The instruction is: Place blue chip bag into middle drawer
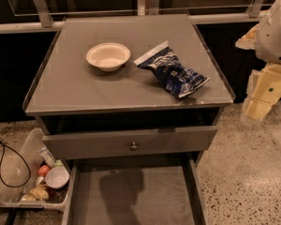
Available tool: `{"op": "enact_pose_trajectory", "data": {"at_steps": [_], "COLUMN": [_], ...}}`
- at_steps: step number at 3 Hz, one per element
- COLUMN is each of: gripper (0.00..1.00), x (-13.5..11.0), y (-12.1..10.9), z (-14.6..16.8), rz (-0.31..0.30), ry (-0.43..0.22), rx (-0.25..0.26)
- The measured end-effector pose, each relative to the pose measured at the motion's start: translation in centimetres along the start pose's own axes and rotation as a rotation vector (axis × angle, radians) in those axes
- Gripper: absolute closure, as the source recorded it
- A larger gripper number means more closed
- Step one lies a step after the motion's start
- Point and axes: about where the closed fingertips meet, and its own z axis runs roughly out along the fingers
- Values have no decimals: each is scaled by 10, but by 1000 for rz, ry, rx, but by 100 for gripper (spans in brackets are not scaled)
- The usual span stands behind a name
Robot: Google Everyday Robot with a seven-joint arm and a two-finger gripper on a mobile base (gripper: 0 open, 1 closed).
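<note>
The blue chip bag (pixel 171 72) lies flat on the right half of the grey cabinet top (pixel 70 88), crinkled, with one silvery end pointing to the back. The middle drawer (pixel 131 196) is pulled out at the bottom of the view, and its grey floor is bare. My gripper (pixel 262 95) hangs off the cabinet's right side, beyond the front right corner, well above the height of the top. It is apart from the bag and holds nothing that I can see.
A cream bowl (pixel 108 56) stands on the cabinet top left of the bag. A shut drawer front with a round knob (pixel 134 146) sits above the open drawer. A clear bin (pixel 18 172) of small items and a black cable (pixel 9 165) lie on the floor at left.
</note>
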Motion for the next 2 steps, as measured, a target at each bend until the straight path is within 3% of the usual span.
{"op": "enact_pose_trajectory", "data": {"at_steps": [2], "gripper": [0], "x": [-4], "y": [-3], "z": [1], "rz": [5], "ry": [-31], "rx": [6]}}
